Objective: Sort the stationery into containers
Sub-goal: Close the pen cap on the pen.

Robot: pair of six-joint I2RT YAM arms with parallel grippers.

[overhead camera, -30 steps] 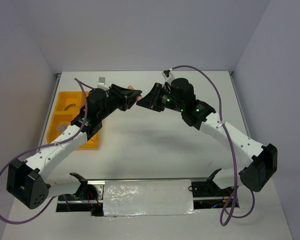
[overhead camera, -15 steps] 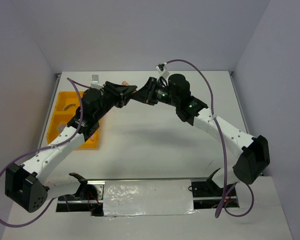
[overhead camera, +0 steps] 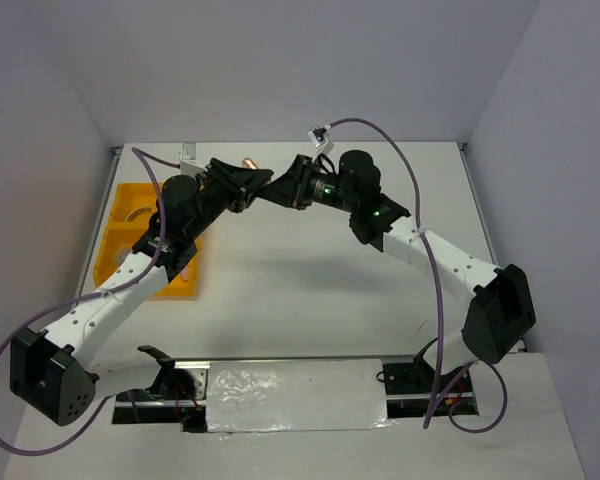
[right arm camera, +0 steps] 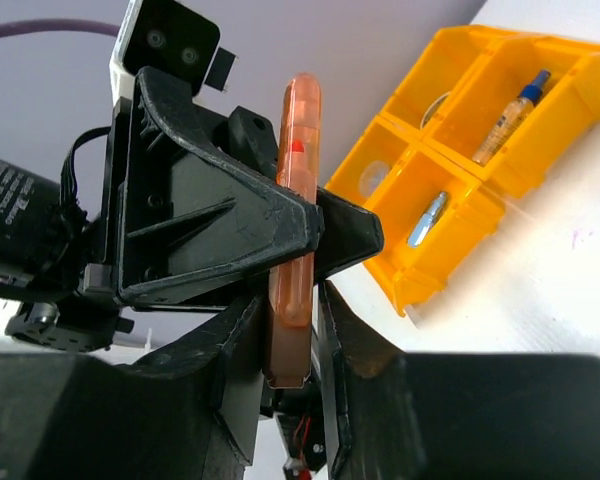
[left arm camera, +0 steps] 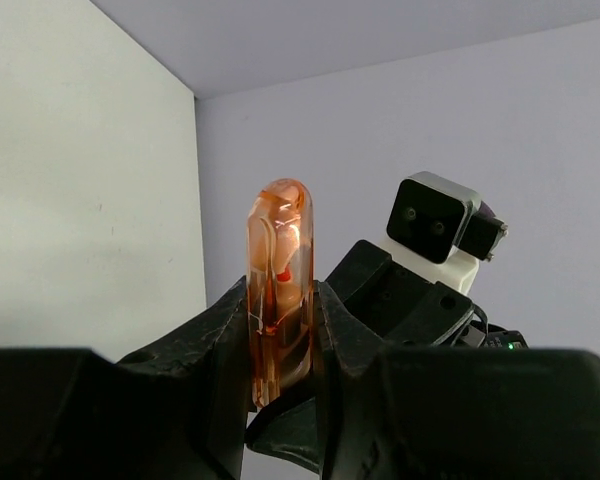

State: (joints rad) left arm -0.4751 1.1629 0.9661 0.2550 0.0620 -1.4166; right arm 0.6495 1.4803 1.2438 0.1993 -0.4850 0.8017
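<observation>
The white tabletop (overhead camera: 310,290) stretches away from the near edge. At its left side sits the yellow tray (overhead camera: 115,248), with a blue-capped bottle (right arm camera: 505,118) in one compartment. Further back, raised above the surface, the left pincer (left arm camera: 280,310) clamps the orange tube-like piece. The right pincer (right arm camera: 285,330) brackets its other end, but whether it grips cannot be told. Plain pale walls (overhead camera: 300,70) close the room behind.

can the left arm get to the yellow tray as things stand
Probably yes: the tray lies beside that arm, nothing between. But the orange piece in its jaws also sits between the right jaws, which should back off first.
</observation>
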